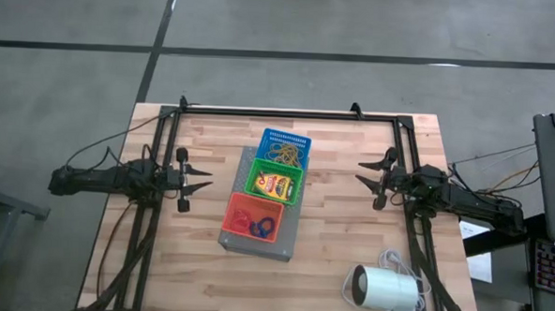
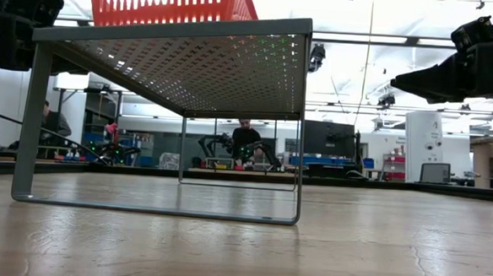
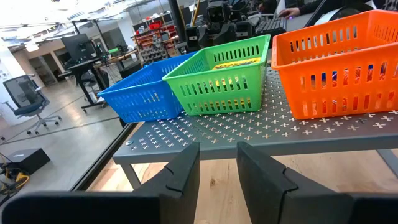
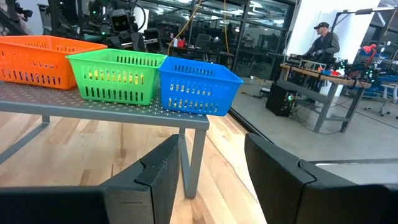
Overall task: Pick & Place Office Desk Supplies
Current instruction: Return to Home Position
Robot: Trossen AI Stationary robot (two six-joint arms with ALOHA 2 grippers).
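From above: grey perforated shelf (image 1: 255,245) at the middle of the bench (image 1: 160,263), long axis running from the far edge toward the near edge, slightly skewed. On it, in one row: blue basket (image 1: 288,133) farthest, holding tan rubber bands (image 1: 285,154); green basket (image 1: 251,181) in the middle, holding a yellow crayon box (image 1: 275,184); orange basket (image 1: 229,214) nearest the near edge, holding red and blue rubber rings (image 1: 259,222). Toward the left edge, level with the green basket, the left gripper (image 1: 207,180): spread apart, empty, aimed at the shelf's long side. Toward the right edge, the right gripper (image 1: 359,173): likewise parted and empty, aimed back at the shelf, farther from it than the left. By the near right corner, a white cylinder (image 1: 384,290) with a cord.

At bench height: orange basket on top of the raised deck, an arm high on either side, both clear of the shelf.

Past the left wrist: fingers (image 3: 180,180) apart with nothing between, all three baskets side by side on the deck beyond.

Past the right wrist: fingers (image 4: 158,174) apart and bare, the same row from the other side.

Probably nothing left to pick. For going home, best to draw each arm straight back from the shelf's long sides, minding the left's smaller margin.
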